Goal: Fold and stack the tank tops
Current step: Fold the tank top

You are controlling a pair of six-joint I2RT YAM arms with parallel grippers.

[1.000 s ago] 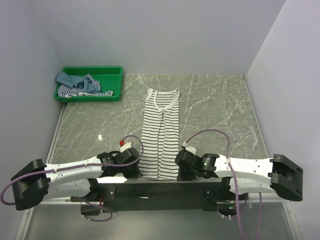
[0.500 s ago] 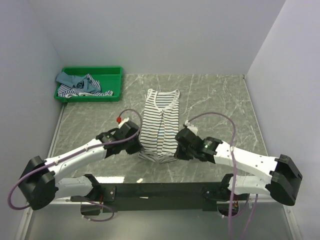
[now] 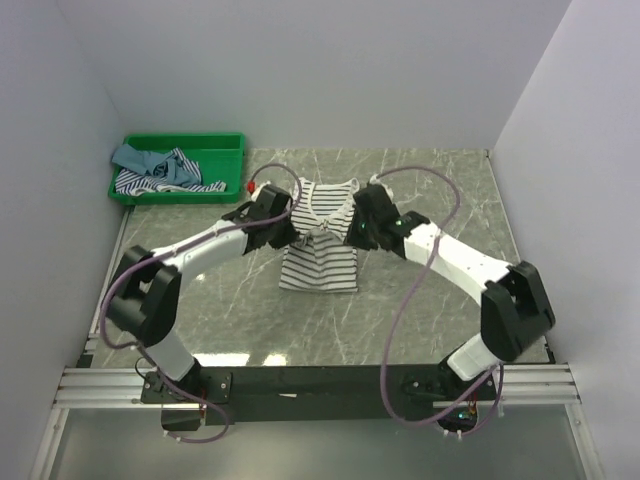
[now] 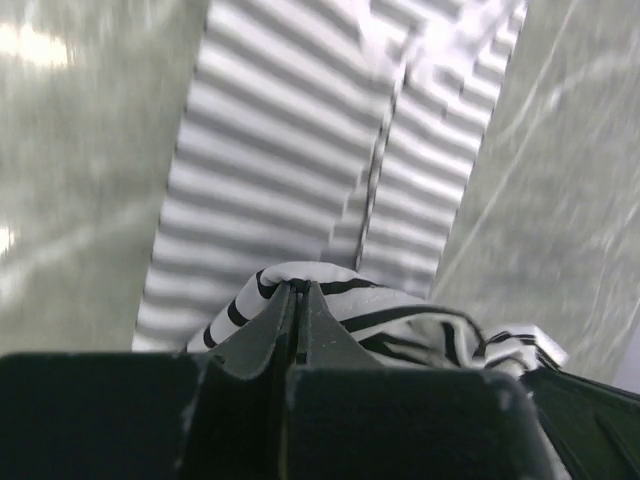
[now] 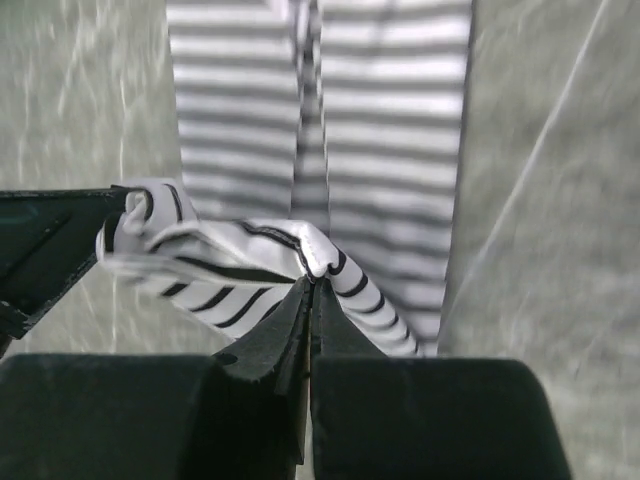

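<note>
Left hand and right hand were each pinched shut on the edge of the soft white tank top with thin black stripes, holding it above the rest, flat on the grey stone table. Far left, a green plastic tray held two more tank tops.

Materials and finish, overhead and wrist views.
The white black-striped tank top was soft matt knit cloth, creased where bunched. The table looked like grey-green veined stone, smooth and faintly glossy, with pale glare patches. The green tray was shiny moulded plastic. Fingers of the left gripper and right gripper were matt black plastic; the arm shells were smooth white.
</note>
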